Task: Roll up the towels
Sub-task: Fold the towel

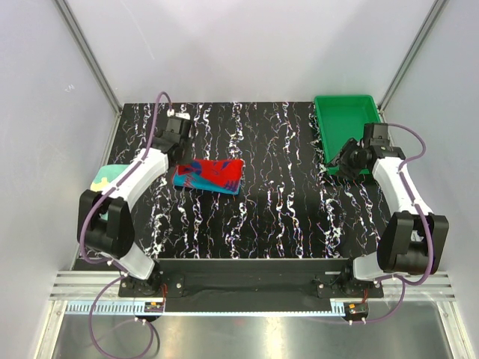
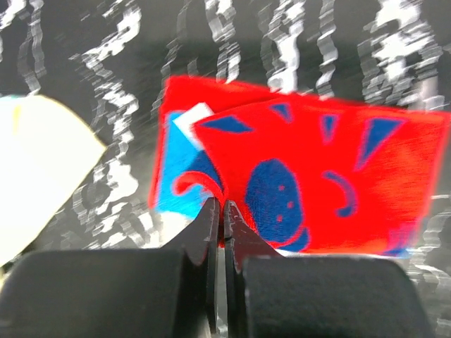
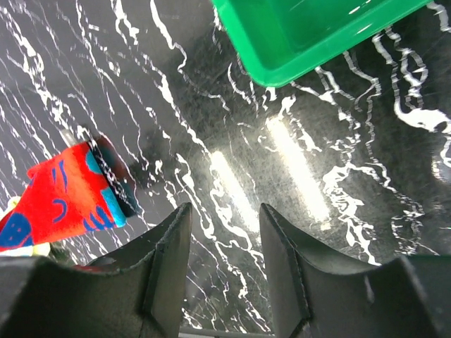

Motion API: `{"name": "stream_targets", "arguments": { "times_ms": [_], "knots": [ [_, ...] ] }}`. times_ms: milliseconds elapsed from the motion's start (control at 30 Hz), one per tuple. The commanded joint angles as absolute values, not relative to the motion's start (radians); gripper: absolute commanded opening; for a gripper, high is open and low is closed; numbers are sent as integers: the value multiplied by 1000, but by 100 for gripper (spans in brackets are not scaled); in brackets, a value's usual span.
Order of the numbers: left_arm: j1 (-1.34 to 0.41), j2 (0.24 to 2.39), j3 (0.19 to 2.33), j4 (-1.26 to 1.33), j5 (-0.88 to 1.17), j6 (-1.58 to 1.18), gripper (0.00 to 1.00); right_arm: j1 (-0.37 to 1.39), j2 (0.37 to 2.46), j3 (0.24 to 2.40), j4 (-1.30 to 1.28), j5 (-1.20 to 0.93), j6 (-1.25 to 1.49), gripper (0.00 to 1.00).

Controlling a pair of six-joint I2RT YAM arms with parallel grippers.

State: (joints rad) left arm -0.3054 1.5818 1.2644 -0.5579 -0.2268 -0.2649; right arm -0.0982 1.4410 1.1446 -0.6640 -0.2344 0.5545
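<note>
One red towel (image 1: 209,175) folded left of centre on table (image 1: 284,217), one yellow towel (image 1: 105,178) at left edge. Left jaws pressed together at red towel's edge. Right jaws spread beside tray (image 1: 346,118).

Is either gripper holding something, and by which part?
The open right gripper holds nothing. The left gripper is shut at the edge of the red towel; whether it pinches cloth cannot be told.

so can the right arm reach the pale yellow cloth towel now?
Probably not. The pale yellow towel lies far left, partly under the left arm; the right tool sits opposite, by the green plastic tray.
</note>
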Motion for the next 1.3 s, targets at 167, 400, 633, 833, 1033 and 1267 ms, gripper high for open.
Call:
{"name": "stream_targets", "arguments": {
  "times_ms": [167,400,633,833,1033,1267],
  "knots": [
    [-302,1698,1266,-774,-593,-276,28,-38,1447,1104,-574,-291,568,50],
    [-301,1686,1298,-801,-579,-344,93,141,1477,1098,-503,-301,598,54],
    [-224,1627,1330,-700,-301,-347,93,293,1647,1159,-338,-442,650,57],
    [-199,1696,1371,-680,-247,-333,91,416,1891,1366,-374,-456,606,61],
    [-138,1785,1367,-617,-101,-351,79,465,2066,1495,-341,-474,618,62],
    [-103,1853,1348,-586,-28,-383,73,526,2193,1592,-331,-482,626,62]
  ]
}}
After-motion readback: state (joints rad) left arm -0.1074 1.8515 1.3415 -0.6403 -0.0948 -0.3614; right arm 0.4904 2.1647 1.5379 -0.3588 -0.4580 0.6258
